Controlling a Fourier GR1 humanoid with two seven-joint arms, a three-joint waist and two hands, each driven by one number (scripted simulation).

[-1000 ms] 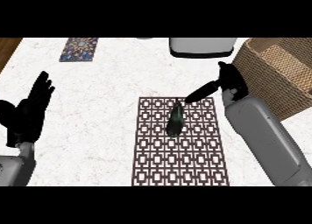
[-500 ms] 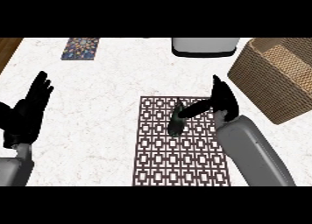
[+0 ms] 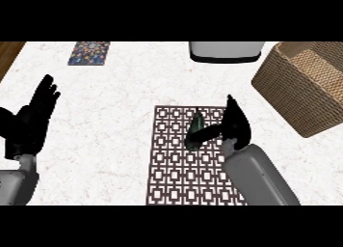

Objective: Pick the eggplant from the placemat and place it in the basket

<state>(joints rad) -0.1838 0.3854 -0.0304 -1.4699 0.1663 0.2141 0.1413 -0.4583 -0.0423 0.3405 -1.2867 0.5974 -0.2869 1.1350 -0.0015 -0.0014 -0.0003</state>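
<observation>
**Right hand beside the eggplant on the placemat**

The counter is white marble with faint veining, and a strip of brown wood floor shows past its far left corner. On it lie a patterned placemat with a dark lattice of small squares, a small multicoloured mat towards the far left, and a grey-white appliance with a dark base at the far edge. A woven wicker basket stands at the far right, its walls tilted in the view, well apart from the right hand's fingers and beyond them to the right.

The eggplant, dark green-black and slim, lies on the far part of the placemat, pointing away from the robot. The right hand sits just to its right. Its fingers are straight and point away from the robot, while the thumb reaches left across the near end of the eggplant and appears to touch it. The fingers are not curled round it, so the hand is open and the eggplant rests on the mat.

The left hand rests open at the left edge, fingers up, well away from the eggplant.
</observation>
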